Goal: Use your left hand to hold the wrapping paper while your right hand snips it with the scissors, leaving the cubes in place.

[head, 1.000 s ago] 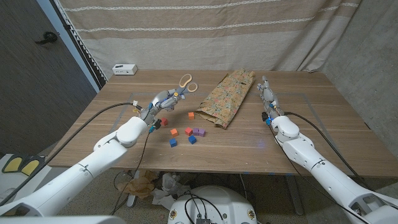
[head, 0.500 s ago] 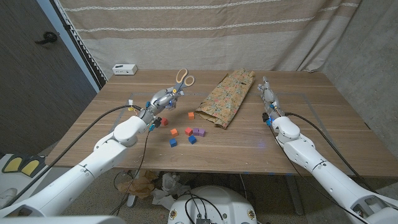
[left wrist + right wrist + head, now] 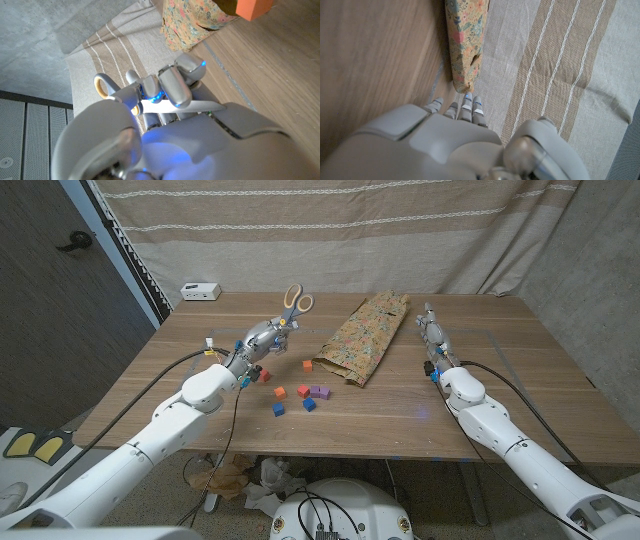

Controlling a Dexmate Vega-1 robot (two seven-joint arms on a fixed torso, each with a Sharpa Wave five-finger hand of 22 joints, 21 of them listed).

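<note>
Grey-fingered, the left hand (image 3: pixel 262 338) clamps the scissors (image 3: pixel 291 305), whose cream handle loops stick up toward 1 o'clock from the hand, lifted above the wooden worktop (image 3: pixel 500 400); in the left wrist view the fingers (image 3: pixel 175 87) wrap the silver blade (image 3: pixel 175 105). Over at 3 o'clock, the right hand (image 3: pixel 431 332) holds nothing, its fingers straight and close together, pointing toward 12 o'clock. Between the two hands, nearer the right one, the floral wrapping paper (image 3: pixel 362 338) lies folded on the worktop, running from 7 o'clock to 1 o'clock. At 6 o'clock from the scissors, small cubes (image 3: pixel 300 393) in orange, red, blue and purple sit scattered. A white box (image 3: pixel 200 291) rests at the far left corner.
</note>
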